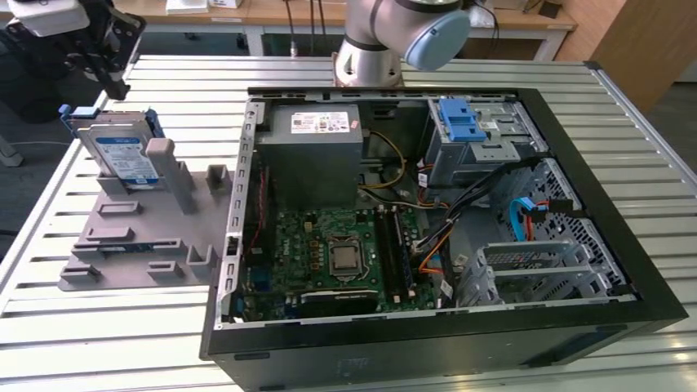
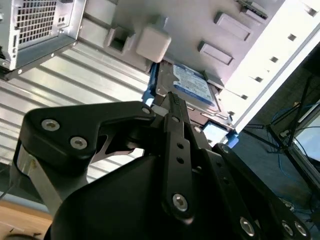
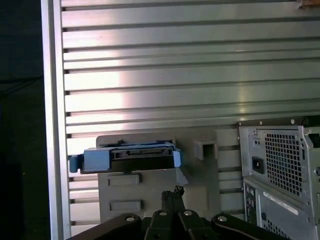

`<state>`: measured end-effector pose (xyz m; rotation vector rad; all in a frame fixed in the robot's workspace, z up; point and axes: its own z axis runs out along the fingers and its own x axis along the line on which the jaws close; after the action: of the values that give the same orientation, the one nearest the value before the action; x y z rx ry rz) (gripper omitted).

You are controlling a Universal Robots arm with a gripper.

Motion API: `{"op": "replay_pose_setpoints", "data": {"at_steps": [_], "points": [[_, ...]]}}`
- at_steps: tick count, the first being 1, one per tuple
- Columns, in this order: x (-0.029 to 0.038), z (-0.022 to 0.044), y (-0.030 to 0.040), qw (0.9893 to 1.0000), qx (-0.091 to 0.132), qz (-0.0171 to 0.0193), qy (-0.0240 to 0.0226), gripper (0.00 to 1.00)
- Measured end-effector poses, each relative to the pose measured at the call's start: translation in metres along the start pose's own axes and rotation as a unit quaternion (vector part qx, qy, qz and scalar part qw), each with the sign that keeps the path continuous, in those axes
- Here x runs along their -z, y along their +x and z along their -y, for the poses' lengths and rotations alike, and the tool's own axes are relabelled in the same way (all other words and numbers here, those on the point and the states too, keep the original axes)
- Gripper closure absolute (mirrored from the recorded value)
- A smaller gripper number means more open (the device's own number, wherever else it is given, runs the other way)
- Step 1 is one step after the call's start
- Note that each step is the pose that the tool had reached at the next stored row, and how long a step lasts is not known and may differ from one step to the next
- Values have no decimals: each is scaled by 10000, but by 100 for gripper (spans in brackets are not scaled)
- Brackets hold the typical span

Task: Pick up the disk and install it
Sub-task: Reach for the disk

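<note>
Below the tool: the disk (image 1: 114, 155) stood on edge in a grey holder (image 1: 130, 237) on the worktop (image 1: 109, 343). Its upper edge faced up toward the tool (image 1: 113, 82), with clear air between the two.
Tool: pressed together and pinching nothing; in the first wrist view its two sides met at the tip (image 3: 172, 191).
Disk's long axis: in the first wrist view the disk (image 3: 127, 157) showed edge-on. Its long edge ran level and crosswise ahead of the tool, with a blue rail at each end.
Line-up: by my reading, the tool's closing line ran along that long edge, not across the disk's thin side. Whether the tip sat squarely over the edge could not be told.
Near side: a holder post (image 1: 162, 159) stood just beside the labelled face of the disk, so room on that face looked tight.
Far side: the worktop edge (image 3: 52, 150) lay close beyond one end of the disk, with dark open space past it.
Above: nothing stood between tool and disk, so the way straight down looked free.
Case: the opened case (image 1: 654, 302) lay flat just beside the holder, well off to one side of the tool, its inside facing up.
Progress: judged at the approach, with the disk not yet gripped and not yet in the case.
</note>
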<state>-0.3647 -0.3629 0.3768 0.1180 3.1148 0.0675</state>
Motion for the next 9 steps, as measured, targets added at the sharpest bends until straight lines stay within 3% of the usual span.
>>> {"op": "replay_pose_setpoints", "data": {"at_steps": [3, 9], "points": [[-7, -11, 82, 10000, -2, -27, 2, 89], [-22, -32, 341, 10000, -3, -56, 4, 89]]}}
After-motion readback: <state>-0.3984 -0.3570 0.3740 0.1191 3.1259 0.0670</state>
